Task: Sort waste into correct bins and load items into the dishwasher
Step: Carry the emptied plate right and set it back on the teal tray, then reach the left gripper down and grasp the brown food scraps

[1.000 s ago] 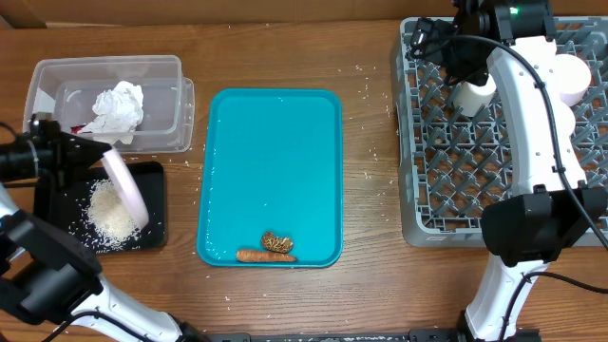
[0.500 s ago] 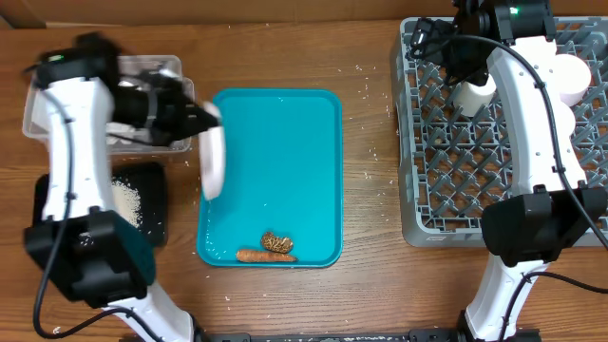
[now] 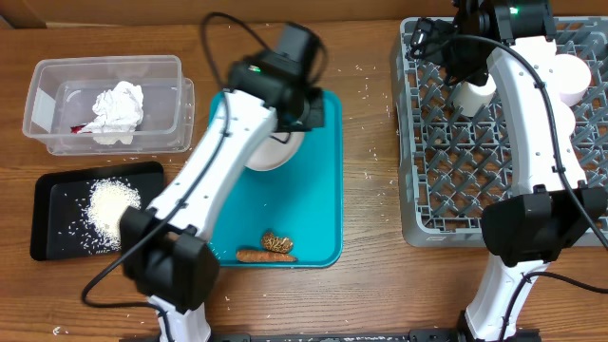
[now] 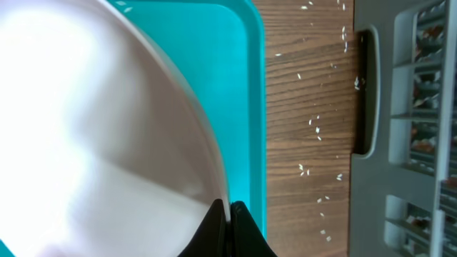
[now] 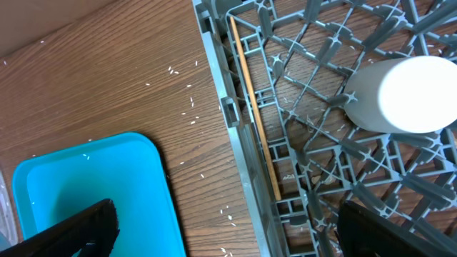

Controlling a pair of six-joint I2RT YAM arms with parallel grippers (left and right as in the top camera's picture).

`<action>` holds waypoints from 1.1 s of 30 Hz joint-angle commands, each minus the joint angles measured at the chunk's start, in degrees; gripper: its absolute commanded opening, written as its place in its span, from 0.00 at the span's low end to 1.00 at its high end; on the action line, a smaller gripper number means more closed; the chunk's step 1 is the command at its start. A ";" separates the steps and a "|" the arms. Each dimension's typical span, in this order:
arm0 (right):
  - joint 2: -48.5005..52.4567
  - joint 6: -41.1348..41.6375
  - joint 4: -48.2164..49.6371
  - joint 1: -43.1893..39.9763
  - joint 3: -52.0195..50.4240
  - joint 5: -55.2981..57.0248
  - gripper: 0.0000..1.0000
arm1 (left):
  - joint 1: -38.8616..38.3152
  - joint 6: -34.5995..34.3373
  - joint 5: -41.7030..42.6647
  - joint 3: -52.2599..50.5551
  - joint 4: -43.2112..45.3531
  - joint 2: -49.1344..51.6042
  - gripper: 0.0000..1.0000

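Observation:
My left gripper (image 3: 296,106) is shut on the rim of the round white plate (image 3: 274,150) and holds it over the far end of the teal tray (image 3: 323,199). In the left wrist view the jaws (image 4: 230,214) pinch the plate (image 4: 93,128) edge. My right gripper (image 5: 225,214) is open and empty above the left edge of the grey dish rack (image 3: 427,180). The rack holds the chopsticks (image 5: 253,107), a white cup (image 3: 473,95) and a white dish (image 3: 572,78). The carrot piece (image 3: 255,255) and brown lump (image 3: 277,242) lie on the teal tray. The tissue (image 3: 116,103) is in the clear tub (image 3: 43,109). Rice (image 3: 112,204) is on the black tray (image 3: 52,228).
Loose rice grains (image 3: 372,152) are scattered on the wooden table between the teal tray and the rack. The left arm (image 3: 204,180) stretches diagonally over the table and the teal tray's left side. The right arm (image 3: 532,123) stands over the rack.
My left arm has swung right from the black tray, past the clear tub, to over the teal tray, carrying the plate. The right arm has not moved.

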 commanded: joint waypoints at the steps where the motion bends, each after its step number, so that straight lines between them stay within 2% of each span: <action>1: -0.85 0.07 0.17 0.22 1.16 0.55 1.00 | -3.21 -1.81 -5.95 0.98 1.75 5.70 0.04; 6: -0.85 0.07 0.17 0.22 1.16 0.55 1.00 | -3.78 -1.84 -8.57 0.98 2.78 11.54 0.05; 11: -0.85 0.07 0.17 0.22 1.14 0.55 1.00 | -3.67 -1.77 -8.37 0.98 2.51 14.80 0.12; 12: -0.85 0.07 0.17 0.22 1.14 0.55 1.00 | -3.67 -1.51 -8.39 0.98 2.54 14.84 0.19; 15: -0.85 0.07 0.17 0.22 1.14 0.55 1.00 | -3.63 -1.07 -8.39 1.42 2.45 14.78 0.52; 16: -0.85 0.07 0.17 0.22 1.14 0.55 1.00 | -3.61 -0.70 -8.37 1.88 2.19 14.78 0.68; 17: -0.85 0.07 0.17 0.22 1.14 0.55 1.00 | -3.50 -0.63 -8.41 2.62 1.73 14.78 0.76; 20: -0.85 0.07 0.17 0.22 1.16 0.55 1.00 | -3.06 0.15 -7.89 7.82 -3.37 14.75 0.78; 26: -0.85 0.07 0.17 0.22 1.14 0.55 1.00 | -1.90 0.15 -4.17 20.13 -21.68 14.75 0.78; 30: -0.85 0.07 0.17 0.22 1.16 0.55 1.00 | -0.28 1.05 0.70 22.47 -31.19 14.73 0.77; 31: -0.85 0.07 0.17 0.22 1.14 0.55 1.00 | 0.83 3.56 2.54 21.99 -33.94 14.73 0.74; 33: -0.85 0.07 0.17 0.22 1.16 0.55 1.00 | 1.16 4.50 2.73 21.57 -33.94 14.36 0.74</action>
